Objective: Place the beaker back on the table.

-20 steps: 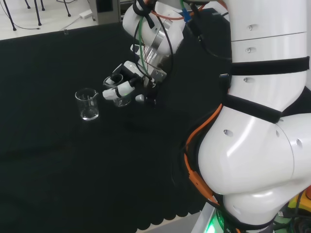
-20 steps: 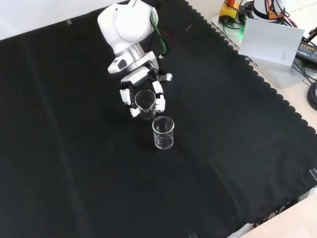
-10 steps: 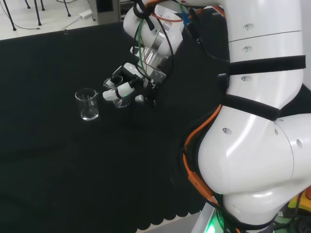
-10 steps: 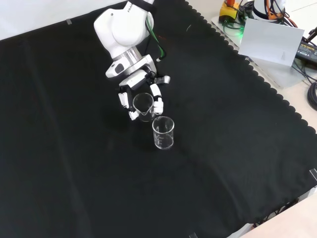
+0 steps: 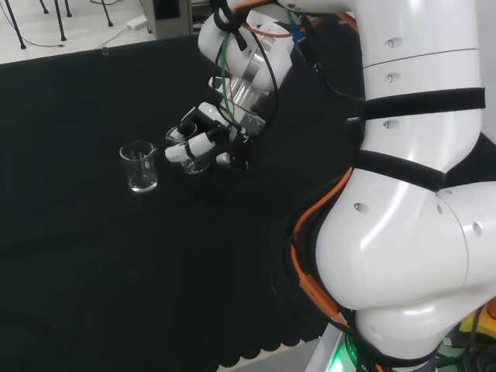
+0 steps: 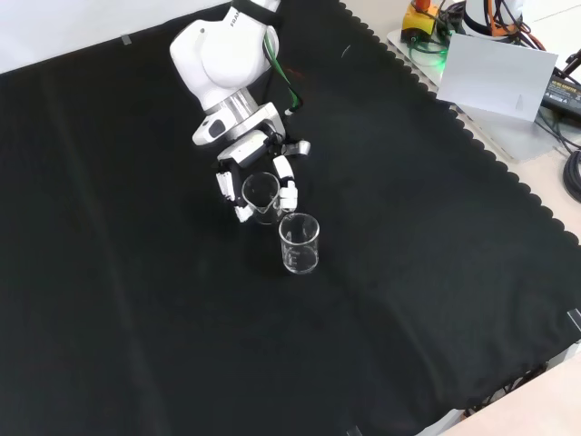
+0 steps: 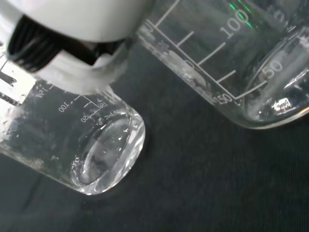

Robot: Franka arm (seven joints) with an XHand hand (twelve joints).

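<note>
Black and white hand [image 6: 257, 173] has its fingers curled round a small clear glass beaker [image 6: 260, 195], held just above the black-cloth bench [image 6: 136, 300]. A second clear glass beaker [image 6: 299, 243] stands upright just beside it, nearer the camera in the front view.

Risk: the held beaker could clip its neighbour on the way down, since the two are so close; glass on glass could tip either one.

Held beaker: long axis near vertical, mouth and spout upward.
</note>
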